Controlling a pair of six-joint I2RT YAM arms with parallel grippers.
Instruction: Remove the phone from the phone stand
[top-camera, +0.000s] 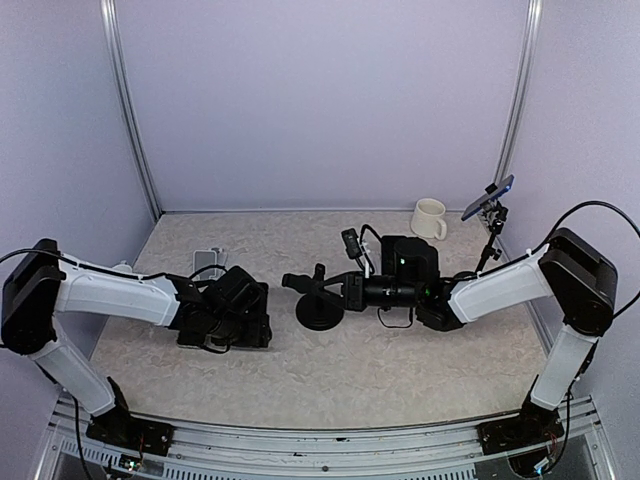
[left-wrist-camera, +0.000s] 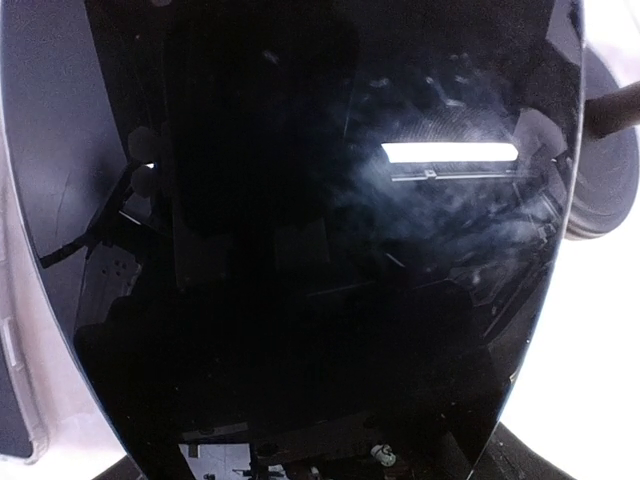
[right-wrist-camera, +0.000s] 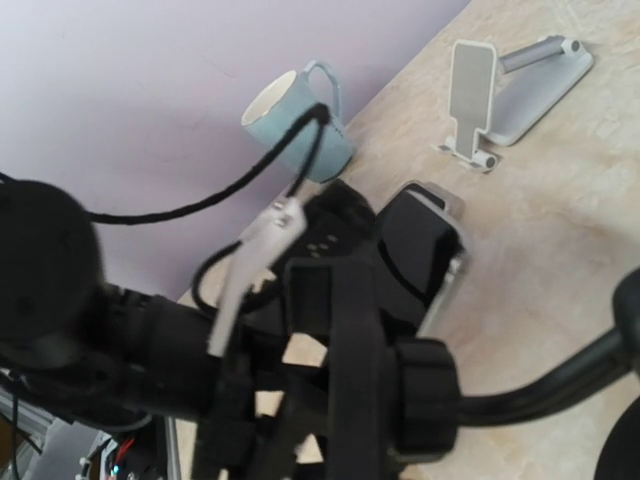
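Observation:
The phone (left-wrist-camera: 320, 250), a glossy black slab, fills the left wrist view and hides that gripper's own fingers. Seen from above, my left gripper (top-camera: 225, 305) is low over the table's left half, shut on the phone (top-camera: 245, 330). The right wrist view shows the phone (right-wrist-camera: 425, 240) with a silver edge, clear of the stand. The black phone stand (top-camera: 320, 318) has a round base on the table. Its empty clamp (right-wrist-camera: 345, 340) and knob (right-wrist-camera: 425, 395) sit close to the right wrist camera. My right gripper (top-camera: 350, 291) is shut on the stand's neck.
A white folding stand (top-camera: 210, 262) sits behind the left gripper, also seen as the white stand (right-wrist-camera: 500, 90). A cream mug (top-camera: 430, 218) stands at the back right, beside a small tripod (top-camera: 490, 235) carrying a device. A pale blue mug (right-wrist-camera: 300, 120) stands by the wall.

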